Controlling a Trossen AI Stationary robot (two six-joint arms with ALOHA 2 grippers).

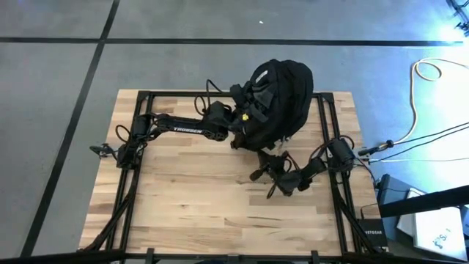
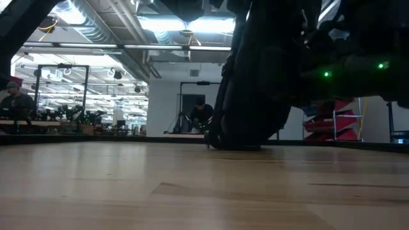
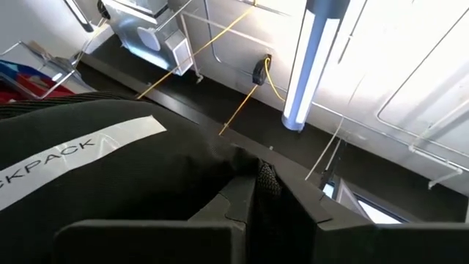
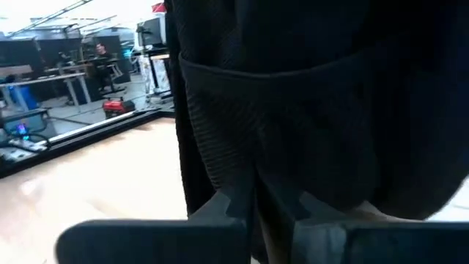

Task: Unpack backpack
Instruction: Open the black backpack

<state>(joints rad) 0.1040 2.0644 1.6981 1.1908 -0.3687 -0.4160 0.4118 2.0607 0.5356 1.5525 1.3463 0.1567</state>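
The black backpack [image 1: 282, 95] stands upright near the table's far edge, its bottom [image 2: 241, 142] on the wood. A white tape label [image 3: 73, 154] runs across its fabric. My left gripper [image 1: 242, 117] reaches in from the table's left, tipped upward, and is shut on a strap at the backpack's top. My right gripper [image 1: 272, 157] is low on the backpack's near side, pointing level at its lower part [image 4: 308, 117], fingers shut [image 4: 256, 198]. My left gripper pinches a narrow black webbing strap [image 3: 266, 176] at the backpack's top between its two fingers, coming slanting upward from the table's left. The backpack hangs below the hold with its bottom on the table. My right gripper stands against the backpack's lower fabric; whether it touches cannot be told.
A black frame [image 1: 326, 125] runs along the table's edges and carries both arm bases. Bare wood [image 1: 198, 205] lies on the near side and left. Cables [image 1: 432, 73] trail on the floor to the right. People sit at benches [image 2: 19, 105] in the room beyond.
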